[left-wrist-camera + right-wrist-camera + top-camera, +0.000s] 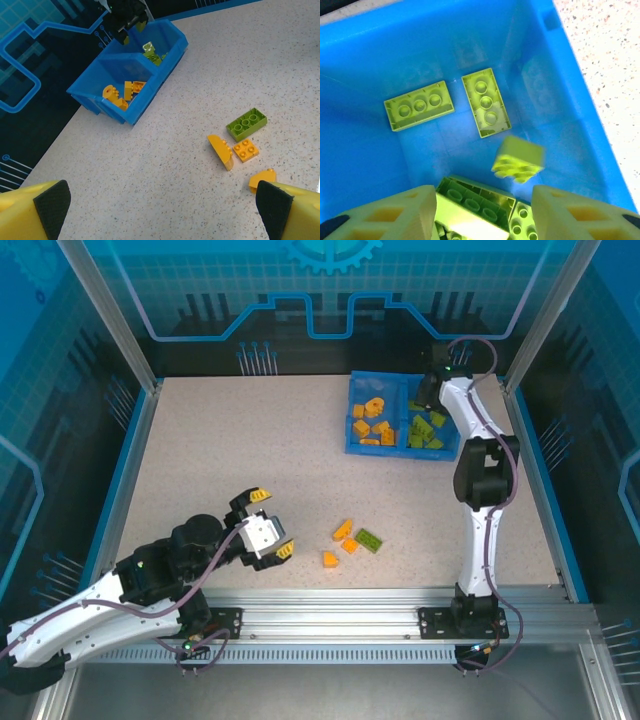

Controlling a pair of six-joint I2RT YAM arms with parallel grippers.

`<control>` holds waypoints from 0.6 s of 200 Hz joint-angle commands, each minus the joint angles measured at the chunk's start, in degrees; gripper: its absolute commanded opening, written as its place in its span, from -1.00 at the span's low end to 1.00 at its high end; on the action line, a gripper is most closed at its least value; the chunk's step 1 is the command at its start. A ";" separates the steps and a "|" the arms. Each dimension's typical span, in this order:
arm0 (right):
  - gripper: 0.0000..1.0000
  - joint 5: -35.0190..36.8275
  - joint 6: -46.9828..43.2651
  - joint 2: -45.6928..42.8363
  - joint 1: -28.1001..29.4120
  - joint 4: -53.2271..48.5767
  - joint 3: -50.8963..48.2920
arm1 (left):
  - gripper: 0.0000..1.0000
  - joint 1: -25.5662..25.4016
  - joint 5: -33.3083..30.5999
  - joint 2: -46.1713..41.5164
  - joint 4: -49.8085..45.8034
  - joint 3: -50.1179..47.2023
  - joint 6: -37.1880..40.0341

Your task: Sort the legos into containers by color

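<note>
- Four legos (343, 530) lie loose at the near middle of the table (220, 460) in the top view: three orange, one green. The tray (400, 451) sits far right, with orange in its left compartment and green in its right. The left gripper (275, 524) hovers left of the loose group, jaws wide apart. The right gripper (430, 390) hangs over the green side, its jaws unreadable here.
- Left wrist: the fingertips (50, 205) gape, empty. The loose green lego (246, 123) lies just beside an orange square (245, 150).
- Right wrist: the right gripper (482, 200) stands parted, gripping nothing. A blurred lego (518, 159), green, is clear of both fingers, among other greens in the compartment.
</note>
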 commanded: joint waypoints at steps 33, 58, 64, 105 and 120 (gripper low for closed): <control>0.15 -7.79 -0.92 -17.00 1.63 -3.38 -9.58 | 0.97 2.83 -2.19 2.62 3.75 3.09 -11.71; 0.22 -15.57 -3.14 -31.15 2.69 0.68 -23.58 | 0.98 2.94 -3.20 7.84 3.29 6.91 -21.45; 0.23 -17.38 -3.78 -35.26 3.03 1.80 -27.38 | 0.97 2.95 -3.84 9.47 3.53 7.60 -24.44; 0.49 -31.71 -8.09 -59.75 5.62 3.56 -48.76 | 0.96 2.98 -2.98 22.36 1.05 11.94 -46.00; 0.62 -36.24 -9.06 -67.33 7.78 2.74 -54.93 | 0.96 2.96 0.45 28.37 -1.23 14.28 -49.98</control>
